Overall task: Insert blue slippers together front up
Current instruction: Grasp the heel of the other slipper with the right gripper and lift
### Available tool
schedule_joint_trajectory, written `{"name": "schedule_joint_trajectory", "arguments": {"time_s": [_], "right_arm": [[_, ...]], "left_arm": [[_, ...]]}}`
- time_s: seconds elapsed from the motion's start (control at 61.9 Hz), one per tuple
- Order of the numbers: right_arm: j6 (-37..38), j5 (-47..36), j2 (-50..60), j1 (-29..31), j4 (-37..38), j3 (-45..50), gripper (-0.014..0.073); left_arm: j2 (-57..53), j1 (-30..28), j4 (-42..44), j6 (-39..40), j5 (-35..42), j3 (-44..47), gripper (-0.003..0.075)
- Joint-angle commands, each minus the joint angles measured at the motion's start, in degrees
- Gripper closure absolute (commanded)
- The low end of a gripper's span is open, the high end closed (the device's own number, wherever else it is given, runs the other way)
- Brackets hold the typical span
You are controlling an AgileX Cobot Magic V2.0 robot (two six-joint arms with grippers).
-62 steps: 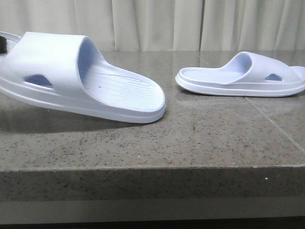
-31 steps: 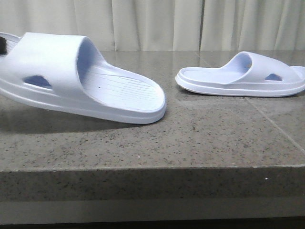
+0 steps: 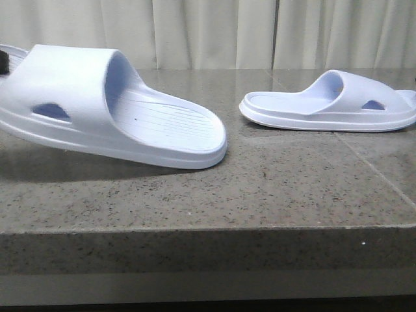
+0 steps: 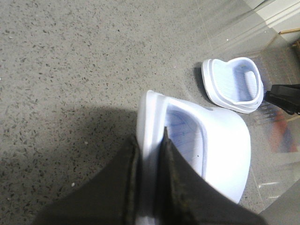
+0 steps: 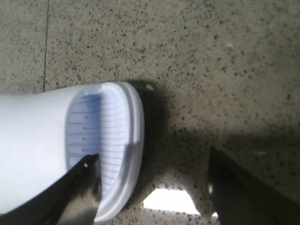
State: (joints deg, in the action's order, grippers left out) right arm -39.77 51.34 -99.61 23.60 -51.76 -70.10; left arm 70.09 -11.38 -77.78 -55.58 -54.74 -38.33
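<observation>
Two pale lavender-blue slippers are on the speckled stone table. The left slipper (image 3: 110, 110) is tilted, its strap end raised and its open end low by the table. My left gripper (image 4: 150, 140) is shut on its sole rim (image 4: 152, 117); only a dark bit of this gripper (image 3: 4, 60) shows in the front view. The right slipper (image 3: 331, 104) lies flat on the table. My right gripper (image 5: 152, 154) is open at one end of it (image 5: 75, 140): one finger (image 5: 79, 176) is over the ribbed footbed, the other (image 5: 239, 183) beside the slipper above the table.
The table's front edge (image 3: 208, 227) runs across the front view. Pale curtains (image 3: 214, 32) hang behind the table. The right slipper (image 4: 233, 84) and a dark part of the right arm (image 4: 286, 96) show in the left wrist view.
The left slipper has edged very slightly to the right. The right slipper has not moved.
</observation>
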Motion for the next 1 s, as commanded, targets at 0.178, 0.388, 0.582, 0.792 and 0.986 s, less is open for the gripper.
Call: {"name": "schedule_joint_trajectory", "arguments": {"time_s": [0.178, 0.388, 0.582, 0.792, 0.986], "right_arm": [[-2.91, 3.63, -2.18, 0.22, -7.01, -4.06, 0.0168], [-5.02, 4.70, -4.20, -2.62, -7.16, -4.06, 0.0212], [-5.02, 4.58, -5.19, -4.33, -7.16, -4.06, 0.0360], [-5.02, 4.64, -5.19, -4.33, -7.59, -4.06, 0.0624], [-5.02, 7.86, -3.33, -3.61, -8.31, -5.19, 0.0660]], "left_arm": [[-1.41, 0.35, -3.79, -0.25, -1.47, -1.22, 0.0741], [-1.41, 0.35, -3.79, -0.25, -1.47, -1.22, 0.0741], [-1.41, 0.35, -3.79, -0.25, -1.47, -1.22, 0.0741], [-1.41, 0.35, -3.89, -0.25, -1.47, -1.22, 0.0741], [-1.41, 0.35, -4.43, -0.25, -1.47, -1.22, 0.0741]]}}
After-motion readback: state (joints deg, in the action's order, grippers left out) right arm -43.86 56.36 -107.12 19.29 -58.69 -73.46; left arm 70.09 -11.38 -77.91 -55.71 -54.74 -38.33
